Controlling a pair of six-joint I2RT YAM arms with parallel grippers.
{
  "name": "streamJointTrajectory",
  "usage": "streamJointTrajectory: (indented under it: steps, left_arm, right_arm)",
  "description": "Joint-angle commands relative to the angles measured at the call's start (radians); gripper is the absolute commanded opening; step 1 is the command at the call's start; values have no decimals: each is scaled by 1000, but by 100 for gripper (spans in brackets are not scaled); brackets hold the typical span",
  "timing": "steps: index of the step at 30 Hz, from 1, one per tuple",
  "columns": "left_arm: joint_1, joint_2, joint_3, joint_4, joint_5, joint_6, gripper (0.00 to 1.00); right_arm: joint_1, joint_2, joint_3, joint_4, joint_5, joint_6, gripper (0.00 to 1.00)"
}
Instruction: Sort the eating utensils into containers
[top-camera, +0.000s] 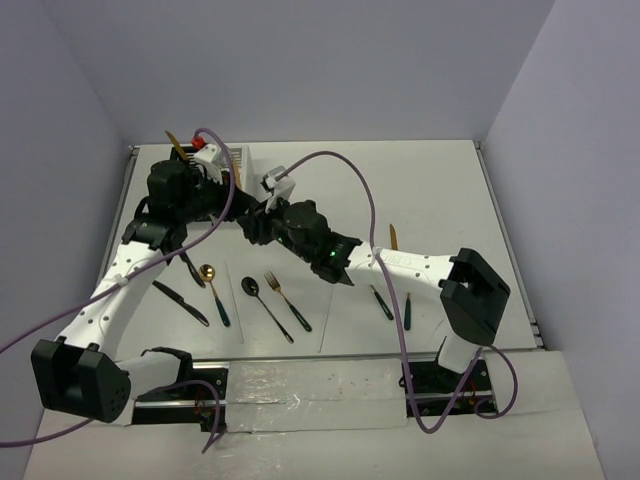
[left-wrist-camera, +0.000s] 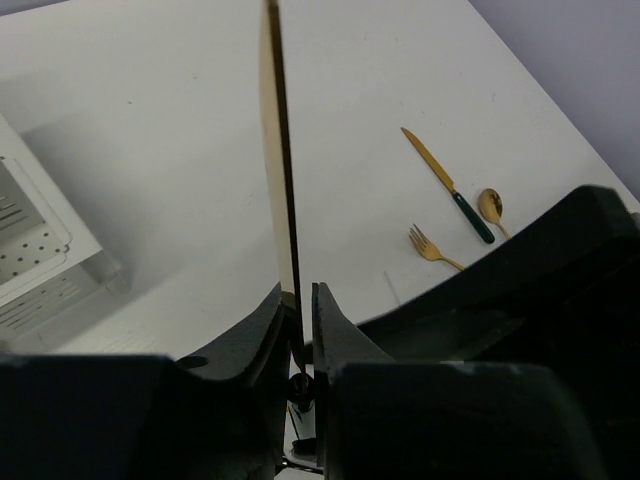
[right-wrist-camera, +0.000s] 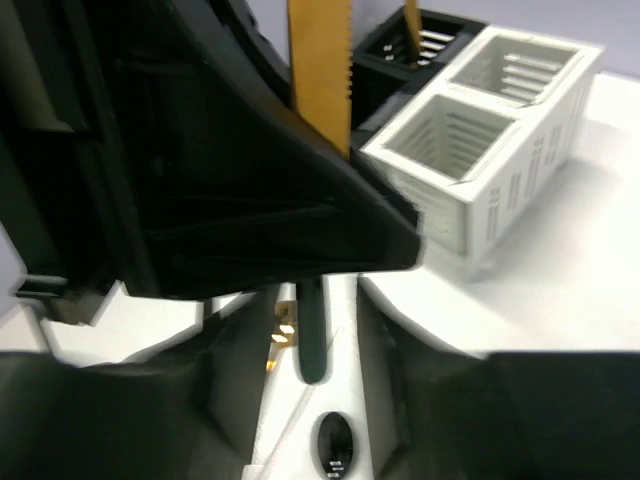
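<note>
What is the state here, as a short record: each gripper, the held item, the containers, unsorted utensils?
left gripper: shut on the knife at its gold blade
right gripper: open, loosely around the same knife's dark handle
containers: close by; black caddy has a gold utensil standing in it
unsorted: spoon, fork and others lying on the table

A white table (top-camera: 430, 180) carries scattered utensils (top-camera: 289, 302) and slatted containers (right-wrist-camera: 490, 170).
</note>
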Motion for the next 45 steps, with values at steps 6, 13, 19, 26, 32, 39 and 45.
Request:
streamJointTrajectory:
  steps: [6, 13, 19, 26, 32, 39, 45]
  left_arm:
    - [12, 25, 38, 100, -157, 60, 0]
    - [75, 117, 105, 167, -220, 83, 0]
    - [248, 273, 235, 436, -287, 57, 0]
    - [294, 562, 414, 629, -416, 138, 0]
    - [312, 755, 540, 674, -413, 146, 0]
    - [360, 871, 581, 637, -369, 88, 0]
    - [366, 903, 521, 622, -333, 91, 9]
  right_arm:
    - [-50, 10, 56, -1, -19, 32, 85]
    - [-68, -48, -6, 11, 5, 12, 88]
    - [-107, -196, -174, 33, 27, 7, 88]
    - [-118, -342, -366, 80, 99, -43, 88]
    - [-128, -427, -469, 83, 154, -31, 88]
    - [-162, -534, -532, -39, 165, 3, 88]
    - [-237, -657, -547, -229, 171, 65, 91]
